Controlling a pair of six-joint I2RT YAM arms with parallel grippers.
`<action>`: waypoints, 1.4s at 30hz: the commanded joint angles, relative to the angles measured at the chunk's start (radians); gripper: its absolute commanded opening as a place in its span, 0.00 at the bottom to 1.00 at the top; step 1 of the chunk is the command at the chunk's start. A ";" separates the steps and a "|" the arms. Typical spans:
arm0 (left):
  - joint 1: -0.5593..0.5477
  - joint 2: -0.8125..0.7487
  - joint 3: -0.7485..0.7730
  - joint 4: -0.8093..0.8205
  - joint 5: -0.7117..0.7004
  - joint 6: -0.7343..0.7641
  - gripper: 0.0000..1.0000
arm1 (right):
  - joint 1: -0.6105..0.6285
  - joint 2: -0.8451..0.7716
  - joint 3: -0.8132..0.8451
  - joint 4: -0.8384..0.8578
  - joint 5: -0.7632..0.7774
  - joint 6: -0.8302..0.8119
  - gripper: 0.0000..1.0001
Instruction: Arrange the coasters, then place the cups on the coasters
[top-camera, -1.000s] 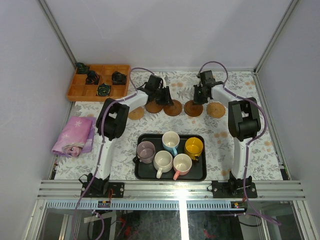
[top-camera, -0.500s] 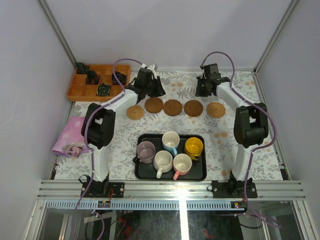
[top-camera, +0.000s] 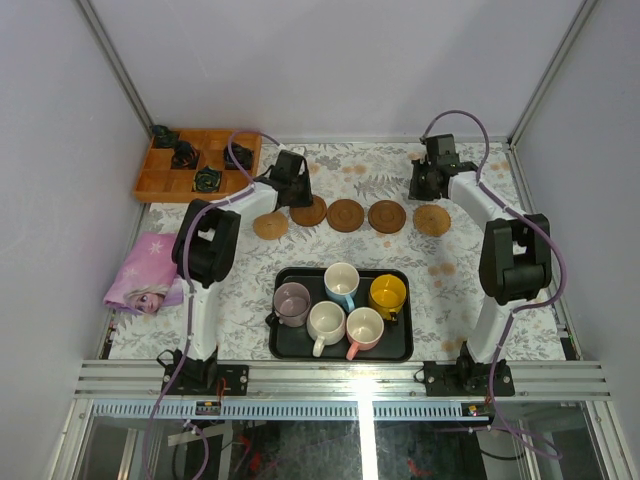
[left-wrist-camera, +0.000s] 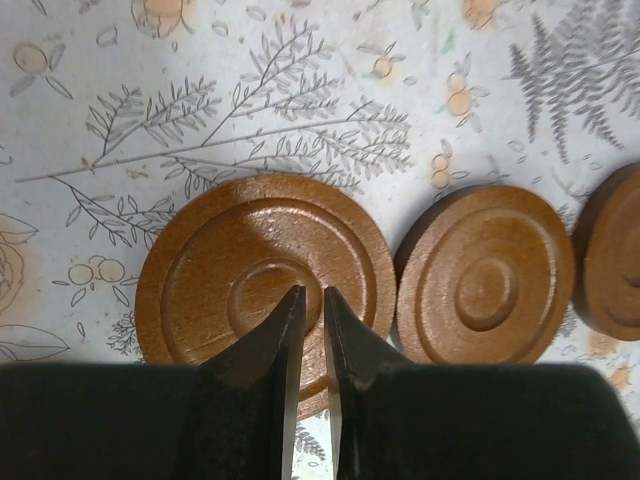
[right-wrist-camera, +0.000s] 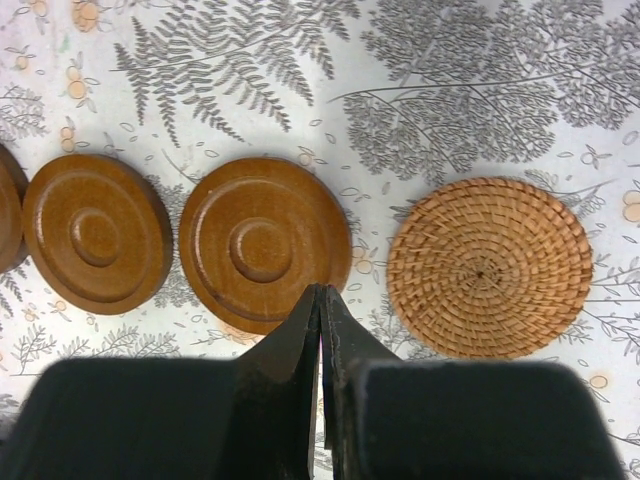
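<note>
Where the top camera looks down, five coasters (top-camera: 346, 215) lie in a row beyond the black tray (top-camera: 285, 352), which holds all five cups (top-camera: 341, 283). The left wrist view shows the left gripper (left-wrist-camera: 310, 305) closed and empty over a wooden coaster (left-wrist-camera: 230, 270). In the right wrist view, the right gripper (right-wrist-camera: 321, 300) is pressed together, empty, with its tips between another wooden disc and a woven coaster (right-wrist-camera: 490, 265).

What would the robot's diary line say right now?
coasters: five in a row | cups: five on tray | left claw: shut, empty | right claw: shut, empty
</note>
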 joint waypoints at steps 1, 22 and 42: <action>0.006 0.029 0.034 -0.026 -0.017 0.028 0.12 | -0.029 -0.061 -0.026 0.026 0.027 0.011 0.00; 0.015 -0.066 -0.164 -0.056 -0.077 0.033 0.10 | -0.062 -0.055 -0.042 0.011 0.039 0.022 0.00; 0.047 -0.248 -0.101 -0.007 -0.060 0.057 0.19 | -0.085 -0.046 -0.041 -0.022 0.098 0.011 0.00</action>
